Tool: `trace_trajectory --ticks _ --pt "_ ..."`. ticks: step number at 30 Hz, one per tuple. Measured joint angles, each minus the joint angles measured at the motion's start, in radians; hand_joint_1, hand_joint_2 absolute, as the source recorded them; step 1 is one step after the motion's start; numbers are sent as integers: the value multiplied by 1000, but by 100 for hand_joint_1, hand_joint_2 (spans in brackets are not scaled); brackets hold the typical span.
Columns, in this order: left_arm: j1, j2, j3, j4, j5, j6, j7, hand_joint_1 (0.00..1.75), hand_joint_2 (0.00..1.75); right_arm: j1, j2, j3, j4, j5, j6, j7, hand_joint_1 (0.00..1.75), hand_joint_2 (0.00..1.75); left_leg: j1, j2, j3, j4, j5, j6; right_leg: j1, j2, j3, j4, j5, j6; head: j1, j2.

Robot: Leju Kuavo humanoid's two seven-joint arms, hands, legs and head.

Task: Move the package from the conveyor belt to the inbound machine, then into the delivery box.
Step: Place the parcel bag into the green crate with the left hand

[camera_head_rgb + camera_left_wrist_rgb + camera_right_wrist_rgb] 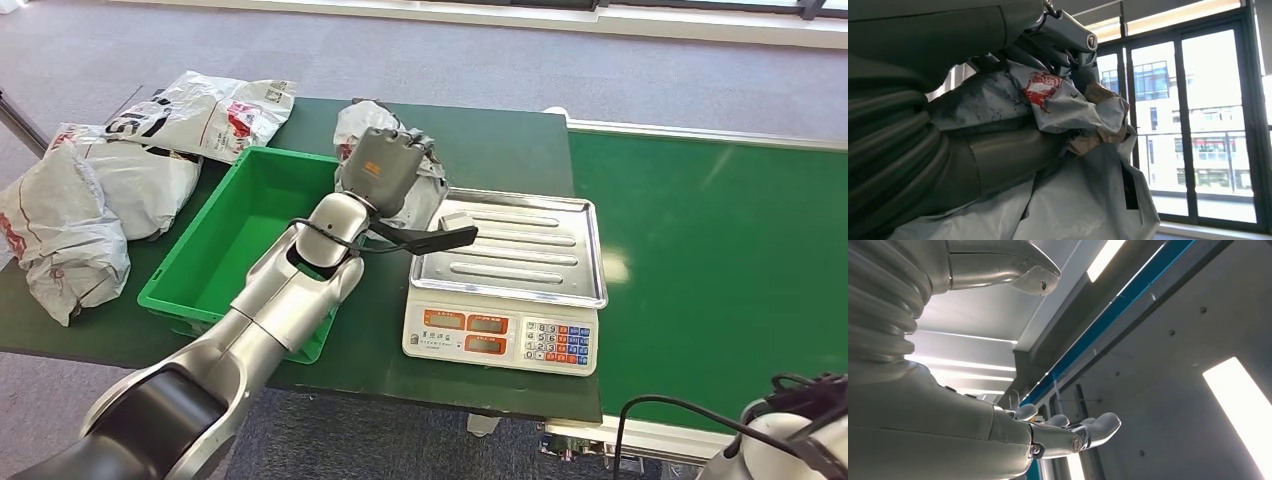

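One grey-white crumpled plastic mailer package (420,185) sits clenched in the left hand (385,170), held just above the far-right corner of the green plastic delivery box (235,235).

Fingers (1073,42) of that hand wrap over the package's red-printed, creased top, beside the silver ribbed tray of the white electronic weighing scale (510,275), the inbound machine. Right hand (1058,432) lies released, fingers apart, grasping nothing, palm toward the ceiling lights. Beyond the box, three more grey-white mailer bags (100,190) lie at the dark green table's (500,150) left edge; the bright green conveyor belt (720,260) runs along the scale's right.
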Motion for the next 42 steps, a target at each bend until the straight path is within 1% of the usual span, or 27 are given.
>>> trace_trajectory --ticks 2,4,6,8,12,15,18,20,22,24,26,30,32,36,42 --pt "9 10 23 -9 -34 -9 39 175 175 2 0 -8 0 -2 0 0 0 175 0 0 0 0 0 0 0 0 0 0 0 0 0 0" --pt "14 29 37 -12 -57 -50 133 175 175 4 0 -16 0 -3 0 1 0 175 0 0 0 0 0 0 0 0 0 0 0 0 0 0" --pt "17 59 40 -6 -63 -101 237 175 175 5 0 -21 0 -1 0 4 0 175 0 1 0 0 0 0 0 2 0 0 0 0 0 0" --pt "23 92 42 12 -63 -119 297 175 175 6 0 -27 0 5 0 9 0 175 0 2 1 0 0 0 0 3 0 0 0 0 0 0" --pt "38 142 49 51 -63 -118 332 175 175 7 0 -36 0 11 0 11 0 175 1 1 1 0 1 -1 1 3 -1 0 0 -1 0 0" --pt "51 165 69 71 -63 -111 348 175 175 8 0 -41 0 16 0 12 0 175 1 1 0 -1 1 -1 1 2 -1 1 0 -1 0 0" --pt "70 187 106 82 -63 -100 365 175 175 9 0 -45 0 23 0 17 0 175 1 2 0 -1 1 -1 1 3 -1 1 0 -1 0 0" --pt "84 201 135 86 -63 -99 374 87 175 10 0 -47 -1 29 0 23 0 175 1 2 0 -1 1 -1 1 3 -1 1 0 -1 0 0" --pt "96 214 160 89 -63 -104 382 0 87 10 0 -48 -3 34 0 28 0 175 1 2 0 -1 1 -1 1 3 -1 1 0 -1 0 0" --pt "107 223 179 92 -63 -111 398 0 0 10 0 -48 -5 48 0 39 0 175 1 2 0 -1 1 -2 1 3 -1 1 0 -2 0 0" --pt "117 228 191 93 -63 -101 415 0 0 10 0 -46 -7 68 0 54 0 175 1 2 0 -1 1 -2 2 3 -1 1 0 -2 0 0" --pt "135 238 190 68 -64 -8 467 0 0 11 0 -43 -20 91 0 72 0 175 1 2 0 -1 1 -2 2 3 -1 1 0 -2 0 0" --pt "142 243 185 37 -64 17 481 0 0 14 0 -43 -28 89 0 74 0 175 1 2 0 -1 1 -2 2 3 -1 1 0 -2 0 0" --pt "155 249 182 -28 -64 28 483 0 0 17 0 -43 -38 81 0 73 0 175 1 1 0 -1 1 -2 1 3 -1 1 0 -2 0 0" --pt "173 268 157 -111 -64 34 514 0 0 20 0 -43 -42 68 0 67 0 175 1 2 0 -1 1 -2 2 3 -2 1 0 -2 0 0"
